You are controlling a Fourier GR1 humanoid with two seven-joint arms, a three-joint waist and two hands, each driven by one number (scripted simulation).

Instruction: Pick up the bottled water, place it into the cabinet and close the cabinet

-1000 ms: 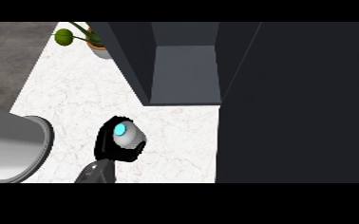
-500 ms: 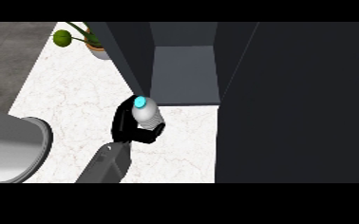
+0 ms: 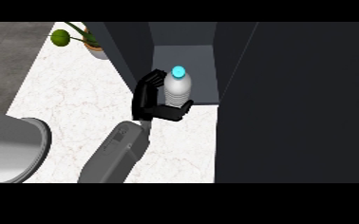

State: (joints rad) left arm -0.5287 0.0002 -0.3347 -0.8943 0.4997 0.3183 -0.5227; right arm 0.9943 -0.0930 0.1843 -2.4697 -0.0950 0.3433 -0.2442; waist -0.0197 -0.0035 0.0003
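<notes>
1. We find the fingers [image 3: 148, 88] of the left hand [image 3: 155, 108] curled round the left side of the bottled water [image 3: 178, 86], with the thumb [image 3: 184, 109] hooked under its lower right. The hand is grasping the bottle.
2. The bottle stands upright, its light blue cap [image 3: 178, 70] uppermost. It shows at the mouth of the cabinet [image 3: 184, 52], its base close to the front edge of the cabinet floor. We cannot tell whether it rests on that floor.
3. The opening is narrow. The dark left wall [image 3: 129, 52] lies just beside the knuckles. To the right of the bottle a strip of floor is free before the right wall.
4. The dark cabinet door [image 3: 294, 99] fills the view's right side and borders the opening closely.
5. The grey forearm [image 3: 116, 154] comes in from the lower edge over the white counter [image 3: 70, 99].
6. Open counter lies to the left of the arm. A potted plant [image 3: 73, 37] stands at the far left, and a grey round rim [image 3: 21, 147] sits at the near left edge, well apart from the hand.
7. The right hand does not show.
</notes>
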